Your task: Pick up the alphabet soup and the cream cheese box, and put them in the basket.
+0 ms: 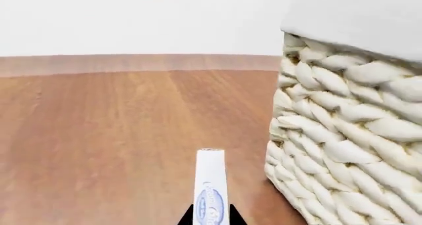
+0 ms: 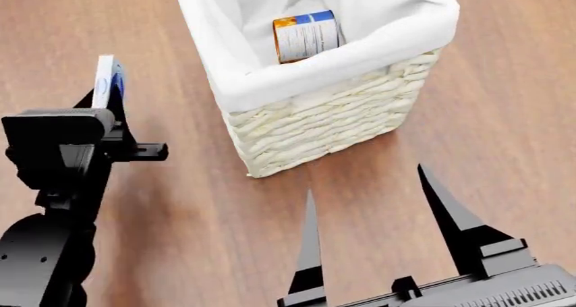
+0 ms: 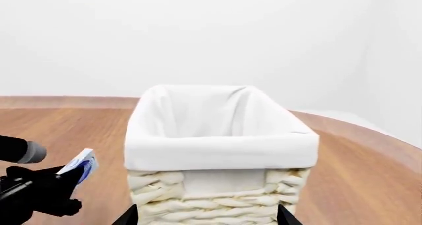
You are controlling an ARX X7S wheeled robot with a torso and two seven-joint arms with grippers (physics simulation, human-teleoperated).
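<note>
Cream cheese box (image 2: pixel 105 82): held on edge, clamped in the left tool (image 2: pixel 106 98), lifted off the worktop (image 2: pixel 504 118), just left of the basket (image 2: pixel 324 125) and outside it.
Alphabet soup (image 2: pixel 306 36): already lying on its side inside the basket, on the white liner.
Basket: upright mid-worktop, liner folded over the rim, mouth clear apart from the can.
Left tool: clenched on the box's lower end; most of the box sticks out beyond the fingers.
Right tool (image 2: pixel 373 212): released, jaws spread, empty, near side of the basket.
Step in hand: probably carrying the box rightward over the rim.
Risk: the box looks level with the rim or below it; moving sideways without rising could strike the wall, shove the basket or twist the thin box out of the grip.
Risk: letting go early would drop it onto the worktop beside the basket.
</note>
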